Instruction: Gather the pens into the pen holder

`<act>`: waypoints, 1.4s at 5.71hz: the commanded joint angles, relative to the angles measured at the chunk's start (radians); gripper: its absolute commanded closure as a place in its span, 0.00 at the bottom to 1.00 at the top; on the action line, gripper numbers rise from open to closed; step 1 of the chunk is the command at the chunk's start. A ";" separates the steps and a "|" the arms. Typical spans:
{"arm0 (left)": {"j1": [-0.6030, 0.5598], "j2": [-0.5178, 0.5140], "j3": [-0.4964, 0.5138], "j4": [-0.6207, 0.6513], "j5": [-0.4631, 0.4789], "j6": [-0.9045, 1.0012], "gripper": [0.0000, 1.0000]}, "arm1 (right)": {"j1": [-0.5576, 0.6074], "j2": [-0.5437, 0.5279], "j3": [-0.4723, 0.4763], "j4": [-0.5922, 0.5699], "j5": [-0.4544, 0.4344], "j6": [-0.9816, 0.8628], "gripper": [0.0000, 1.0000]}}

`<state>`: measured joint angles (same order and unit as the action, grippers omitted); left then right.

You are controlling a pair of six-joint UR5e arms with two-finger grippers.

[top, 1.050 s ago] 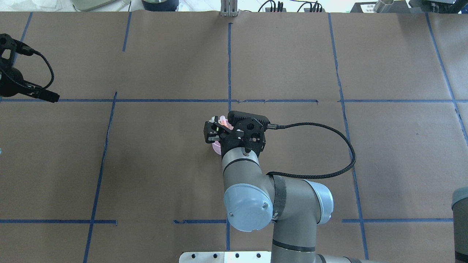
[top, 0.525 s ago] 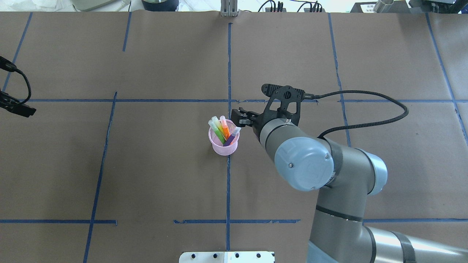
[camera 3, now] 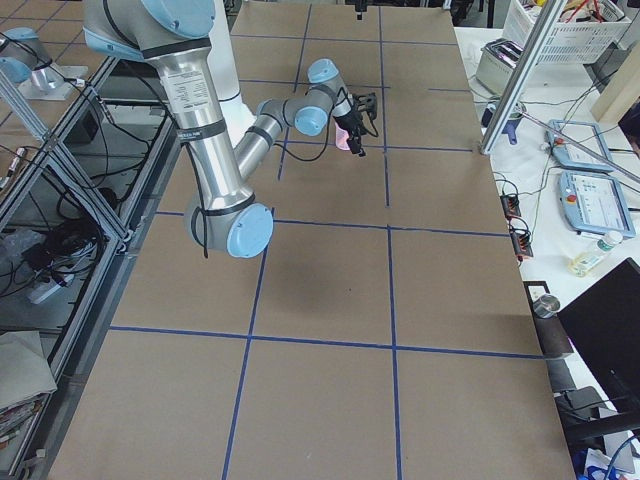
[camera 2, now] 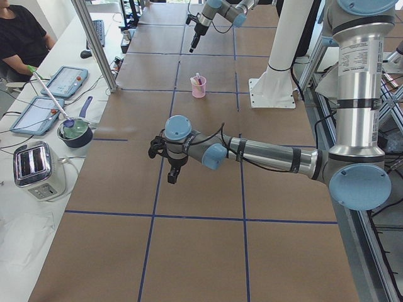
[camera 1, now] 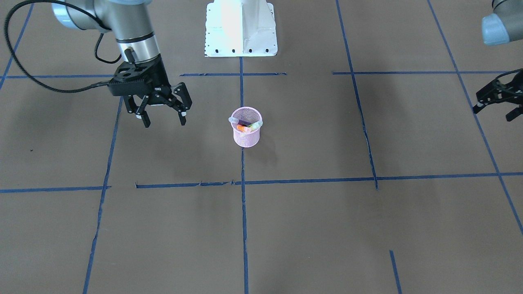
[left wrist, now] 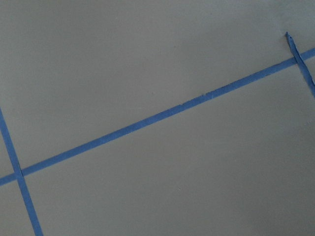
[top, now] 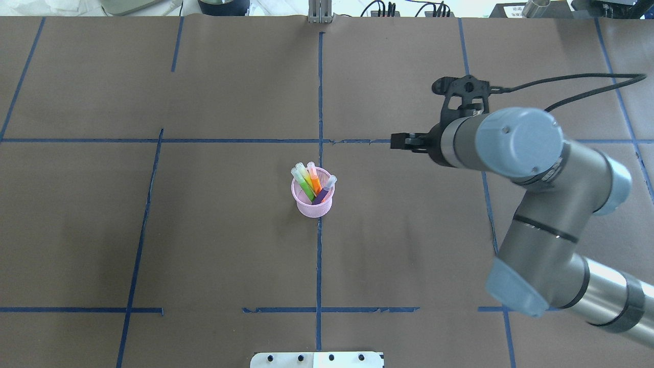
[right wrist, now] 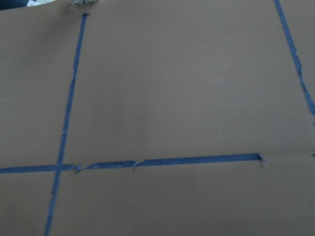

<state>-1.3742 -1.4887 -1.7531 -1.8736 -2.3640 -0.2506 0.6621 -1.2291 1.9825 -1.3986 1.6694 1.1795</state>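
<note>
The pink mesh pen holder point(top: 312, 203) point(camera 1: 246, 138) stands upright near the table's middle. Green point(top: 305, 185), orange point(top: 314, 180) and purple point(top: 323, 193) pens lean inside it, pale caps up. My right gripper point(camera 1: 164, 122) hangs open and empty above the paper, well to the holder's right in the overhead view point(top: 404, 141). At the front-facing view's right edge, far from the holder, is my left gripper point(camera 1: 493, 113), open with nothing between its fingers. It is out of the overhead view. Both wrist views show mostly brown paper and blue tape.
Blue tape lines point(top: 319, 102) divide the brown table cover. The robot's white base plate point(camera 1: 241, 28) sits at the robot's edge. Beyond the far side, a side bench holds a toaster point(camera 2: 36, 168), tablets point(camera 2: 63, 80) and a bowl point(camera 2: 75, 131); a person point(camera 2: 19, 38) sits there.
My right gripper left the spot over the pen holder and swung away to the right, empty, leaving the pens in the cup. The left gripper withdrew out of the overhead view's left edge.
</note>
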 commanded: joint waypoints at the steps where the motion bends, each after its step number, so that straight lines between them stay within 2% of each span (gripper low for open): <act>1: -0.083 -0.005 -0.008 0.182 -0.017 0.008 0.00 | 0.220 -0.128 -0.013 -0.002 0.238 -0.248 0.00; 2: -0.083 -0.052 -0.012 0.302 -0.017 0.052 0.00 | 0.361 -0.157 -0.078 -0.003 0.389 -0.400 0.00; 3: -0.086 -0.056 0.004 0.364 -0.017 0.180 0.00 | 0.510 -0.168 -0.187 -0.003 0.511 -0.585 0.01; 4: -0.094 -0.056 -0.014 0.390 -0.015 0.188 0.00 | 0.616 -0.177 -0.290 -0.005 0.592 -0.742 0.01; 5: -0.118 -0.044 -0.017 0.380 -0.018 0.185 0.00 | 0.689 -0.188 -0.383 -0.007 0.605 -0.920 0.00; 6: -0.137 -0.039 -0.022 0.378 -0.012 0.189 0.00 | 0.733 -0.149 -0.493 -0.010 0.634 -1.037 0.01; 7: -0.137 -0.044 -0.005 0.378 -0.009 0.195 0.00 | 0.795 -0.145 -0.531 -0.017 0.689 -1.108 0.01; 8: -0.134 -0.056 0.004 0.381 -0.005 0.191 0.00 | 0.868 -0.151 -0.522 -0.075 0.778 -1.156 0.00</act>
<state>-1.5083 -1.5360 -1.7583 -1.4945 -2.3726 -0.0585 1.4623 -1.3794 1.4708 -1.4324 2.3725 0.0819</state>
